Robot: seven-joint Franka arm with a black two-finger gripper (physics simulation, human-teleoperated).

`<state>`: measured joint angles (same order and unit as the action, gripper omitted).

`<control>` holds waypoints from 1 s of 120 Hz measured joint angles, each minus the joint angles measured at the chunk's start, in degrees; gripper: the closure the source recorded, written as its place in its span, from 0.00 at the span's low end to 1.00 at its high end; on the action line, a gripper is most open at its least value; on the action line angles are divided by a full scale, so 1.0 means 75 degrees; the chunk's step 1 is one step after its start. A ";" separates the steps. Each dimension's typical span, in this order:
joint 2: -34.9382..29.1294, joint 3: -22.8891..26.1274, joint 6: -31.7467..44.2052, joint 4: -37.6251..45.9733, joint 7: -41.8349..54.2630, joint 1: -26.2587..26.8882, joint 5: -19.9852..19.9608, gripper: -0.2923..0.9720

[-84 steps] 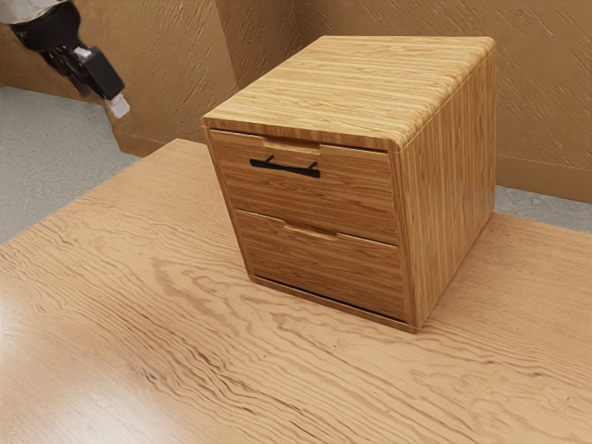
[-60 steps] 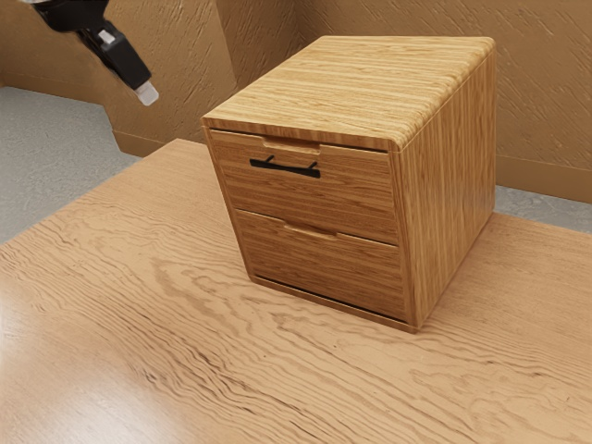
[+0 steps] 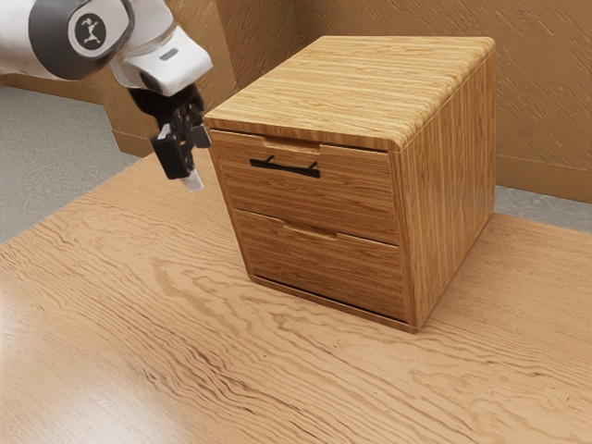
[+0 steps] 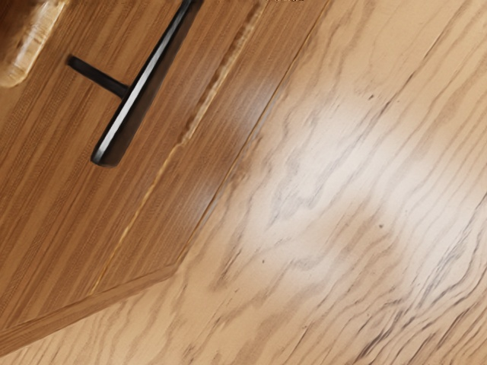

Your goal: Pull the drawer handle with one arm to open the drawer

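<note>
The gripper [image 3: 186, 165] has dropped beside the drawer [image 3: 314, 199], near the handle [image 3: 285, 167] but not yet grasping it; open or clenched, I cannot tell.

No readable text or numbers, small white emblem [image 3: 90, 30] on the arm's grey joint cap [image 3: 57, 42]

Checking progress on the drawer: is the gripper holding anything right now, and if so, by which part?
Nothing is held. The gripper hangs beside the cabinet, apart from the black drawer handle.
</note>
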<state>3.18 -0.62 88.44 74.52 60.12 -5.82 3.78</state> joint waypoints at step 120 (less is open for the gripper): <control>-0.0470 0.0614 0.2336 0.1763 0.3364 -0.0460 0.0247 0.25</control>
<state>-0.34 3.98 105.97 87.75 85.34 -9.27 5.63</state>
